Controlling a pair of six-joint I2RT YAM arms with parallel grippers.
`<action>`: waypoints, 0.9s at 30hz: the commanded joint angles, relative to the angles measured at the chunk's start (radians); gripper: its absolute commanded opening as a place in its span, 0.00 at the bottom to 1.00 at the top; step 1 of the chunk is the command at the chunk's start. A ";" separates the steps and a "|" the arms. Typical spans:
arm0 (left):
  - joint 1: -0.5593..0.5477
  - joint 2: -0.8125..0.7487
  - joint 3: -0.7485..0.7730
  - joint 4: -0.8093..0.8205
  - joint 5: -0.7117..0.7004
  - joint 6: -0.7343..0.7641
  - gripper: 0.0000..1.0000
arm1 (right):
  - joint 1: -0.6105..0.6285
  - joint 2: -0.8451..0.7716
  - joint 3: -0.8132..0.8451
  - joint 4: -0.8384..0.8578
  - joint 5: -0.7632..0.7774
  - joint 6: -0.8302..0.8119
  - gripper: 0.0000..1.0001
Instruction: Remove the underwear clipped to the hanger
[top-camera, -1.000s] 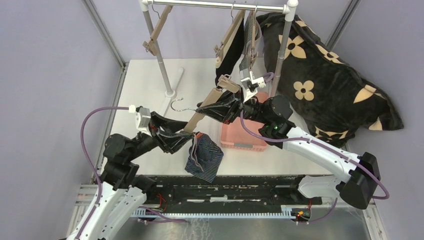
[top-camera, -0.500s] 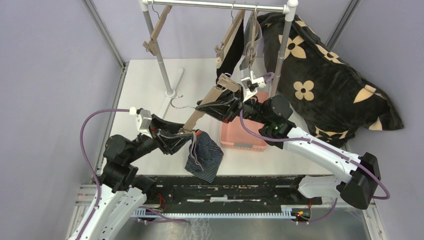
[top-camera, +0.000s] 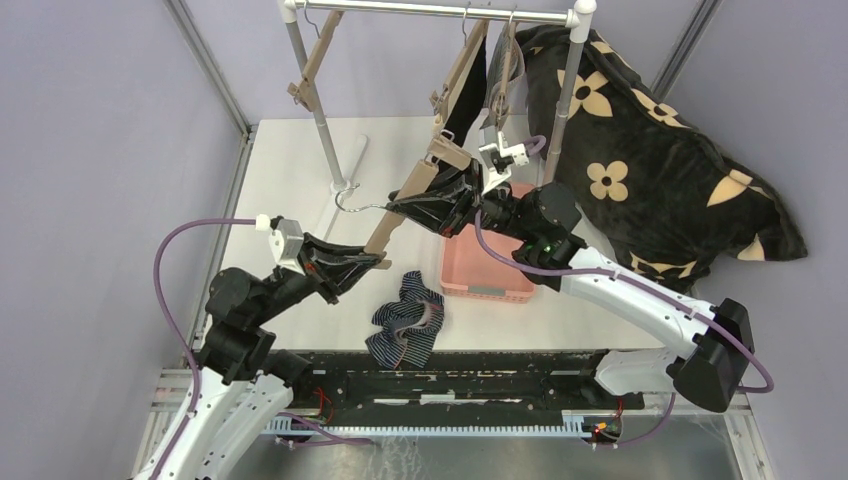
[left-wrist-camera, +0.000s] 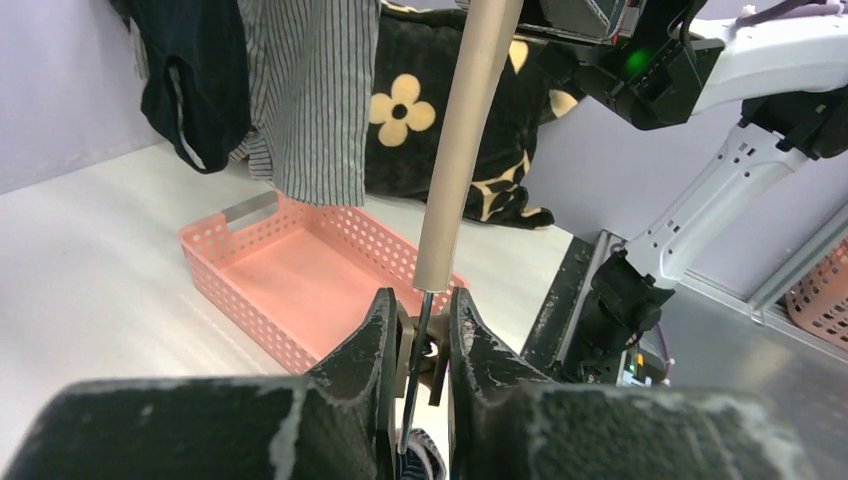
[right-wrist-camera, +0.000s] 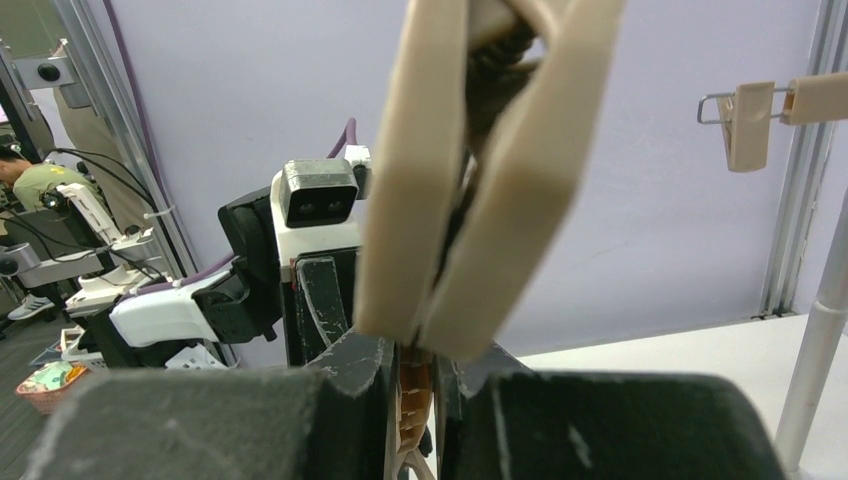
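The navy striped underwear (top-camera: 406, 328) lies crumpled on the table, free of the hanger, and its edge shows low in the left wrist view (left-wrist-camera: 418, 468). The tan hanger (top-camera: 405, 198) hangs slanted in the air between both grippers. My left gripper (top-camera: 372, 262) is shut on the hanger's lower clip (left-wrist-camera: 432, 345). My right gripper (top-camera: 418, 200) is shut on the hanger's middle, by the hook. The black underwear (top-camera: 466, 95) (left-wrist-camera: 190, 80) and the grey-and-white striped underwear (top-camera: 497, 92) (left-wrist-camera: 305, 95) hang clipped on hangers on the rail.
A pink perforated basket (top-camera: 488, 275) (left-wrist-camera: 290, 270) sits right of the navy pair. The rail rack (top-camera: 430, 10) stands at the back with an empty hanger (top-camera: 312, 65). The big black flower-print cushion (top-camera: 650, 170) fills the back right.
The navy underwear has come off the lower clip and dropped onto the table. The hanger and both grippers have stayed at about the same height.
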 joint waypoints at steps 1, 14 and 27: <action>-0.001 0.013 0.055 0.008 -0.098 0.044 0.03 | 0.001 0.027 0.106 0.075 0.059 -0.060 0.01; -0.001 0.068 0.119 0.082 -0.097 0.042 0.54 | 0.002 0.021 0.088 0.049 0.023 -0.045 0.01; -0.001 0.145 0.102 0.223 0.078 -0.012 0.20 | 0.002 0.031 0.090 0.050 0.010 -0.022 0.01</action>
